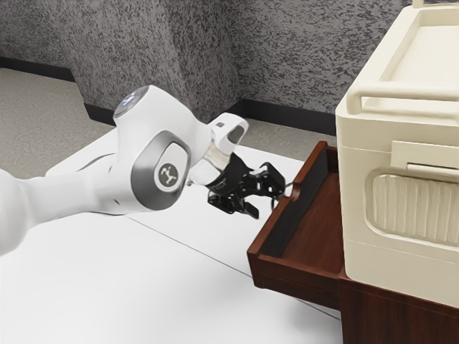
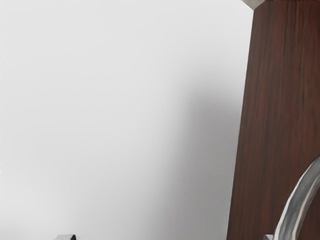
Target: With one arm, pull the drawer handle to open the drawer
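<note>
Robot arm beside an open wooden drawer, its gripper spread and empty.
From left to right in the exterior view: a white arm (image 1: 161,154) reaches over a pale surface (image 1: 143,287) to its black gripper (image 1: 267,203), whose fingers stand apart with nothing between them. Just beyond is the curved metal handle (image 2: 299,202), close beside one fingertip in the wrist view, on the front of the drawer (image 1: 305,276). The drawer juts well out of its cabinet (image 1: 401,322), so the opening looks done or nearly so; whether any travel remains, I cannot tell. It is reddish-brown, grained wood, its inside visible, partly beneath a cream case (image 1: 394,147).
</note>
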